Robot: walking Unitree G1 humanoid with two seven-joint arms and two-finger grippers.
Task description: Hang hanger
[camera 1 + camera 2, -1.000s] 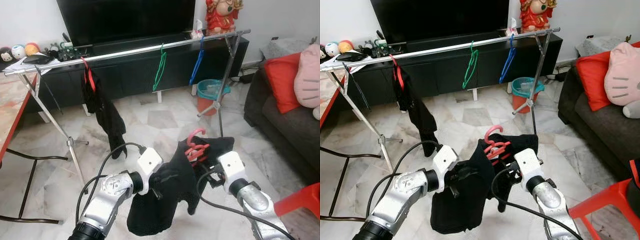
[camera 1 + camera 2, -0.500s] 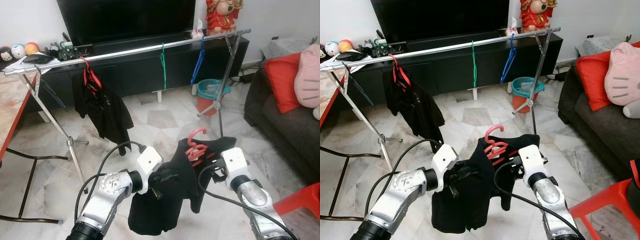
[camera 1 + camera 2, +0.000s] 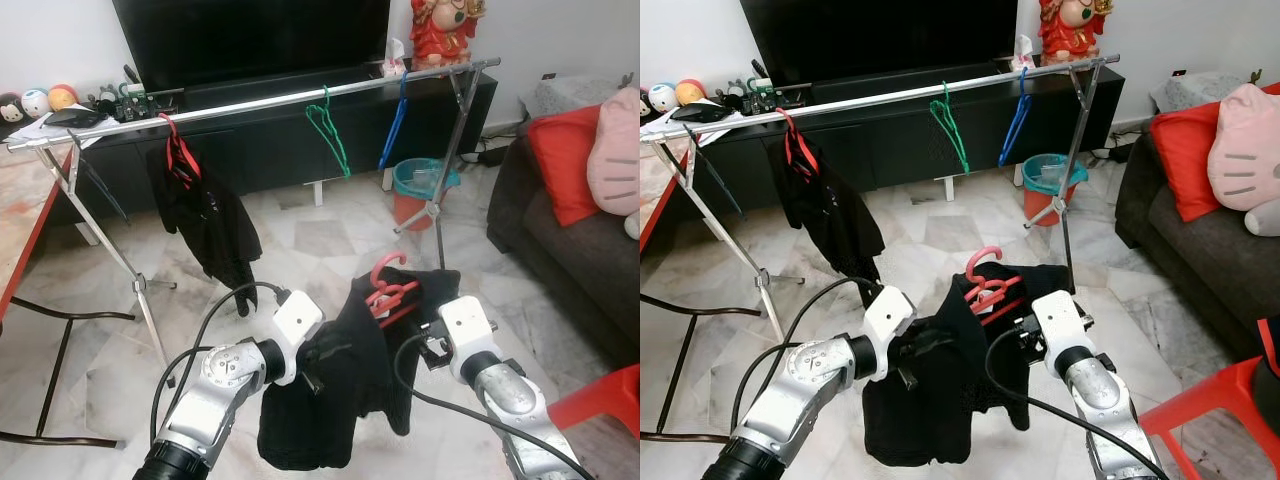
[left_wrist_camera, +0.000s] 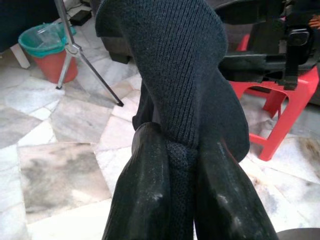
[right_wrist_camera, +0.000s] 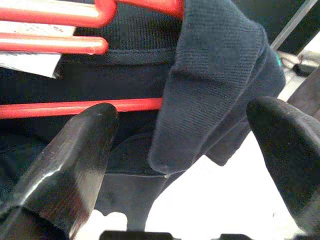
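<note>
**Black garment on a red hanger held by the left gripper, below the rail**

The left gripper (image 4: 180, 200) is pressed together on a fold of the black garment (image 3: 340, 390); in the left wrist view the knitted cloth is pinched between both black fingers (image 4: 150, 190) and rises up from them. The right gripper (image 5: 185, 150) is spread wide. Its two fingertips (image 5: 80, 145) stand apart, and between them lie a hanging fold of the garment and one bar of the red hanger (image 3: 390, 292). I cannot tell if a fingertip touches the bar.

The red hanger sits just above and between the two grippers, with its hook pointing up, and the garment hangs down from it below both grippers, above the marble floor (image 3: 320, 240).

Well beyond the grippers stands the metal rail (image 3: 270, 100). On it hang a second black garment (image 3: 205, 220) on a red hanger, far to the left side, a green hanger (image 3: 328, 128) straight ahead, and a blue hanger (image 3: 396, 125) more to the right. Behind the rail's right leg is a teal bin (image 3: 420, 185).
</note>
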